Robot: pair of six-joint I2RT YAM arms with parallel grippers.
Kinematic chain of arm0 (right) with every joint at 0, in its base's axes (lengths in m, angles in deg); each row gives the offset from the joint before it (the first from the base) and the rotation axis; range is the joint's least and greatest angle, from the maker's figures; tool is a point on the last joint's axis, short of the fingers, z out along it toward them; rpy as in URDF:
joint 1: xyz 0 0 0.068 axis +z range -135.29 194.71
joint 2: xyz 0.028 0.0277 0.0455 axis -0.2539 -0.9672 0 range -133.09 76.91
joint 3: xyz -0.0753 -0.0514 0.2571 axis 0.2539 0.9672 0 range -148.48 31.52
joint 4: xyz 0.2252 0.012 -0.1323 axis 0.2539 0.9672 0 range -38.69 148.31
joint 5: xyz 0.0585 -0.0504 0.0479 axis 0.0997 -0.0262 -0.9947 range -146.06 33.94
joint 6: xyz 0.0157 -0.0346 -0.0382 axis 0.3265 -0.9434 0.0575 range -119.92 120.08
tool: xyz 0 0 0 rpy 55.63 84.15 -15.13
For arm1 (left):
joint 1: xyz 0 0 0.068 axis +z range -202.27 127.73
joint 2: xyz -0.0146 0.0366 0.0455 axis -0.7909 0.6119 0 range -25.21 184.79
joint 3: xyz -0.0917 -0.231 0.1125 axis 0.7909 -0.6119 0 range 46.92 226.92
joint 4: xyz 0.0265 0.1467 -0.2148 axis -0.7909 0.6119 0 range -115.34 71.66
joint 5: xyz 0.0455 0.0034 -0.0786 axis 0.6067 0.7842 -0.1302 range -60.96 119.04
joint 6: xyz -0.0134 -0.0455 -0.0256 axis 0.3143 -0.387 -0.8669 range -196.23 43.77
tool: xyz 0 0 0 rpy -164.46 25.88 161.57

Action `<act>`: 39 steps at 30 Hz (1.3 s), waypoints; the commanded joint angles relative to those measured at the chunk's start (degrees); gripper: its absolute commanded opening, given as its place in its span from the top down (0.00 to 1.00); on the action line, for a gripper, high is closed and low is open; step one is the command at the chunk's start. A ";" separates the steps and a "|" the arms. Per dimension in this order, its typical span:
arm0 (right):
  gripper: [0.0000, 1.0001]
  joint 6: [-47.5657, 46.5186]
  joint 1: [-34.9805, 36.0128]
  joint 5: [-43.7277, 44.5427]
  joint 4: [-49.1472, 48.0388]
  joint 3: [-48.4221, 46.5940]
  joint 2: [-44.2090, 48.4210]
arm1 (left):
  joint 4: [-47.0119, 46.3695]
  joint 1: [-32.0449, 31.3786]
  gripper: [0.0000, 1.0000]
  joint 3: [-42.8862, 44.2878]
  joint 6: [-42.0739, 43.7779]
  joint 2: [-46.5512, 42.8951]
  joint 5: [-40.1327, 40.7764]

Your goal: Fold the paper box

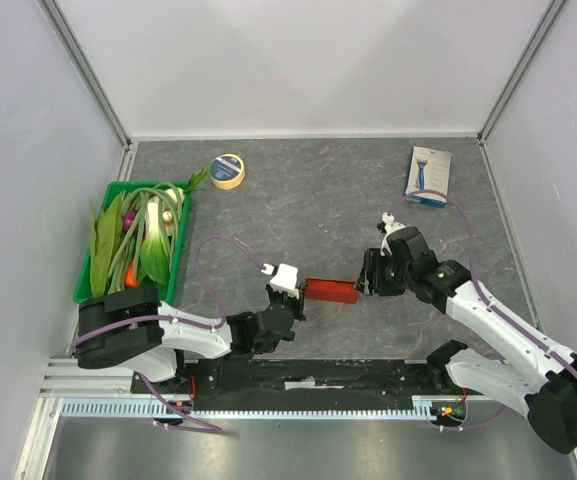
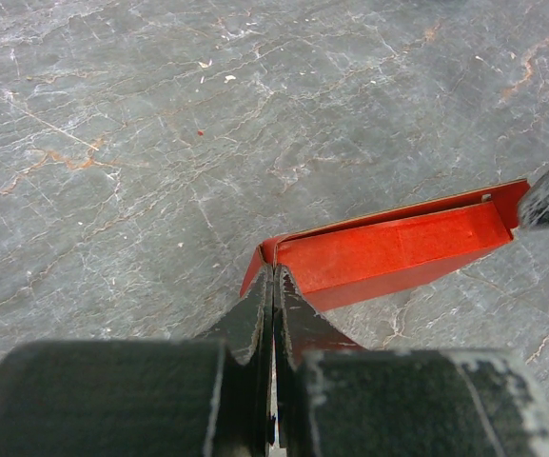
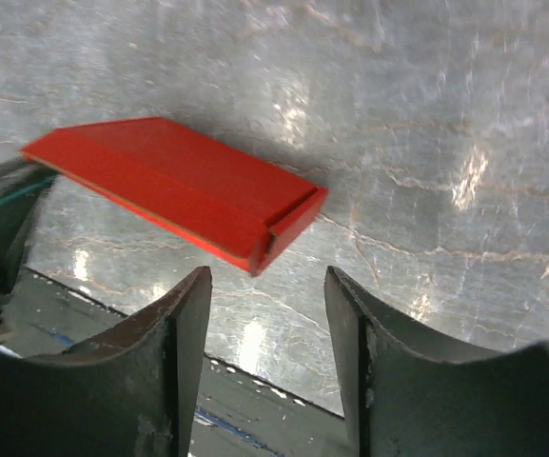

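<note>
At the near edge, centre: we have the paper box (image 1: 330,291) held up above the grey table (image 1: 308,210), part-folded into a long red shape with raised walls that runs left to right between the two arms.
Left gripper (image 2: 274,276): pinched tight on the left end of the paper box. From its wrist view the fingers meet with only a sliver of red card between them. We read that as an anchor, so the box cannot slide or spin while the other end is worked.
What it pinches: hard to say from here. It may be a small tab or the end wall itself, because the black fingers cover the spot.
Right gripper (image 3: 269,286): jaws apart at a middling width and holding nothing. The right end of the paper box sits just ahead of the fingertips, not between them.
That right end: one layer is folded over another, with a short raised lip at the corner. We would guess this is the flap the right arm is lined up for.
Stage, as we judge it: part-folded, creases set, not yet a standing box.
Risk: thin glossy card held at one end only could buckle if pushed along its length.
Out of play: a green crate (image 1: 80,292) of leafy vegetables far left, a tape roll (image 1: 228,171) behind it, and a white-and-blue retail box (image 1: 428,173) at the far right, all well apart from the work.
</note>
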 commanded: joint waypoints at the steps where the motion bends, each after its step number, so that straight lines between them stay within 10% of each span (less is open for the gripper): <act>1: 0.38 -6.22 -0.35 -2.12 4.58 -9.46 -0.24 | 12.55 -0.74 0.98 -1.73 -1.33 3.11 -0.50; 9: 0.29 -5.89 -0.35 -5.97 2.06 -12.12 -5.96 | 12.73 -1.01 0.98 -1.29 -1.42 3.47 -0.42; 13: 0.02 6.22 -1.31 1.83 1.34 -8.17 -2.72 | 12.64 -1.10 0.98 -1.38 -1.50 3.47 -0.15; 22: 0.02 28.01 -5.96 0.98 1.61 -0.19 0.63 | 12.64 -1.27 0.98 -1.38 -1.33 3.47 -0.33; 27: 0.03 42.26 -8.08 -11.86 -12.88 10.11 0.98 | 12.64 -1.53 0.98 -1.65 -1.24 3.11 0.02; 39: 0.08 57.82 -9.05 -12.57 -28.80 21.45 7.75 | 11.85 -1.71 0.98 -1.21 -0.89 3.64 -0.42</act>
